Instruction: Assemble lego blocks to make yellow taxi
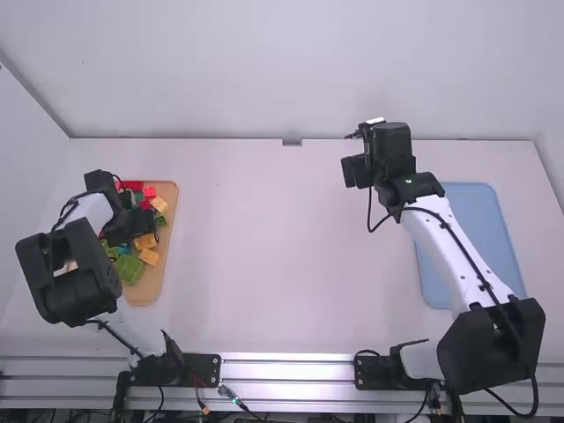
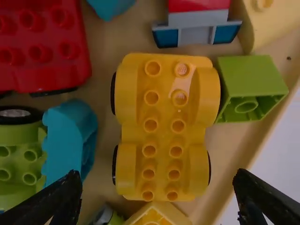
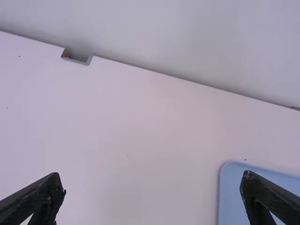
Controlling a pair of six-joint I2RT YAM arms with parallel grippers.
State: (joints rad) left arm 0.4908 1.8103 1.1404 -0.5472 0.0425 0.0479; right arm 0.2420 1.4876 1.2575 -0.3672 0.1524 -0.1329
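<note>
My left gripper (image 1: 141, 222) is over the block tray at the table's left side. In the left wrist view a yellow car base (image 2: 161, 126) with black wheels lies studs up among other blocks, and the left gripper (image 2: 157, 192) stands open above it. A yellow block (image 2: 157, 214) touches or nearly touches one end of the base; another pale yellow block (image 2: 262, 18) lies in a corner. The right gripper (image 1: 352, 172) is above the table's far right half; in the right wrist view this gripper (image 3: 152, 190) is open with nothing between its fingers.
The wooden tray (image 1: 163, 282) also holds a red car base (image 2: 42, 47), a green block (image 2: 251, 86), a teal piece (image 2: 68, 136) and a green car base (image 2: 18, 159). A blue tray (image 1: 480, 229) lies on the right, partly under the right arm.
</note>
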